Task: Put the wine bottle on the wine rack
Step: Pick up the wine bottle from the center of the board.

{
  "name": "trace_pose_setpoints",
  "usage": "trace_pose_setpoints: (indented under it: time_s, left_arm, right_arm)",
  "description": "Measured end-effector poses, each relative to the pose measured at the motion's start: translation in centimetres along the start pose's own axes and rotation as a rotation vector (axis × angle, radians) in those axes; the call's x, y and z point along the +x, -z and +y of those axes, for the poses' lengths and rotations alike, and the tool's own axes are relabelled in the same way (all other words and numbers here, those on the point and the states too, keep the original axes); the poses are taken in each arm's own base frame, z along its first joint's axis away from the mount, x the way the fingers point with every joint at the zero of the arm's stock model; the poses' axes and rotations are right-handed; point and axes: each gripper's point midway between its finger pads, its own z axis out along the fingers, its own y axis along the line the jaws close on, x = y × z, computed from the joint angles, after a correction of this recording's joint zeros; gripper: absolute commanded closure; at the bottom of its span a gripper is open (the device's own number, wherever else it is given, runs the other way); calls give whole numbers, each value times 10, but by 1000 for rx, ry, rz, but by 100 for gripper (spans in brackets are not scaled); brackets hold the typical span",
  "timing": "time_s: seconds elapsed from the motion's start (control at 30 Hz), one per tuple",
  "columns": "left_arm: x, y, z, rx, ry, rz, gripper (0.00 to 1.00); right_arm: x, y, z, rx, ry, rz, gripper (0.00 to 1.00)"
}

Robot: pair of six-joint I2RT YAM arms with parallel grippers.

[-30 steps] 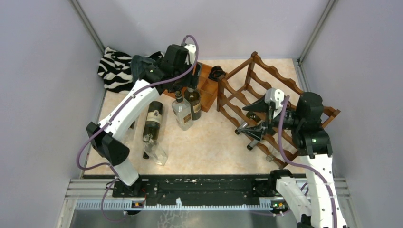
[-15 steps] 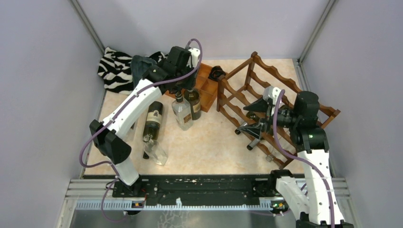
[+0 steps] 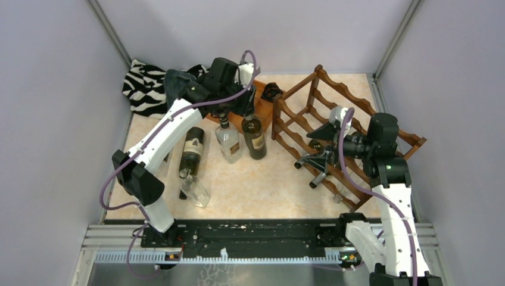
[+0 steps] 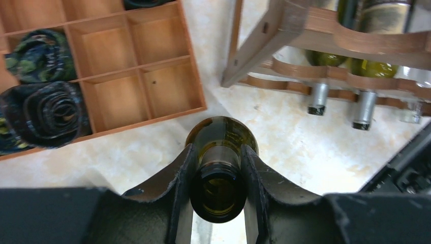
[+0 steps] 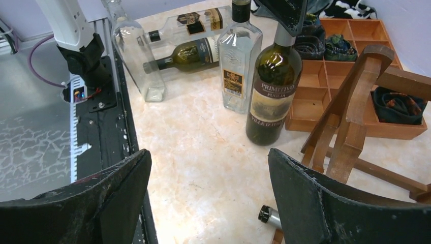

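— Left gripper (image 4: pixel 218 152)?
— Clenched on the neck of the wine bottle (image 5: pixel 272 96), with a finger (image 4: pixel 180 173) pressed to each side just under the open, uncorked mouth.

— And the bottle, where?
— Not on the wine rack (image 5: pixel 350 122). Stood on end with a slight lean, between a clear square bottle (image 5: pixel 239 61) and the rack's end post, just in front of the compartment tray (image 5: pixel 310 109). Seemed to rest on the marbled table (image 3: pixel 268 185), though hard to tell touching from just clear of it.

— Anything legible?
— Read "PRIMITIVO" and "PUGLIA" on the dark label, then "VILLE D'ITALI…" lower down, cut off by the curve of the glass. Saw a small label on the clear square bottle too, with print too fine to make out.

— Right gripper (image 5: pixel 208 152)?
— Spread wide and grasping nothing. Hung high over the near part of the rack, facing the standing bottles.

— The rack itself?
— Sat at an angle on the right half of the table. Held green bottles, with two silver-capped necks (image 4: pixel 317 96) poking out below a scalloped rail.

— Elsewhere?
— Noted a dark green bottle (image 5: pixel 188 53) lying on its side near the left arm, label unreadable. Spotted rolled dark cloths (image 4: pixel 45 109) tucked into the tray's compartments, and a zebra-striped cloth (image 3: pixel 146 83) heaped in the far left corner.
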Motion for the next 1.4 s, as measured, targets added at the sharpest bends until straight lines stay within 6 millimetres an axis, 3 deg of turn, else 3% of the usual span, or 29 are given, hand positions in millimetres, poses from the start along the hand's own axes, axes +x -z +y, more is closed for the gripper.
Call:
trace_pose_setpoints:
  time_s: [0.3, 0.63, 0.77, 0.97, 1.17, 1.4]
  left_arm:
    - [10, 11, -38, 157, -19, -2, 100]
    - [8, 58, -101, 339, -74, -114, 100]
    - [19, 70, -121, 436, -39, -156, 100]
    - [47, 76, -137, 529, 41, -148, 100]
    - [40, 85, -157, 591, 58, -183, 100]
    - [35, 91, -169, 621, 73, -221, 100]
  right_arm:
    - [8, 0, -1, -12, -12, 19, 16]
    - [8, -2, 9, -101, 5, 20, 16]
    - [7, -2, 11, -130, 8, 14, 16]
    - [4, -5, 19, -178, 8, 8, 17]
    - [8, -17, 35, -263, 17, 30, 17]
    - [25, -31, 33, -267, -29, 62, 17]
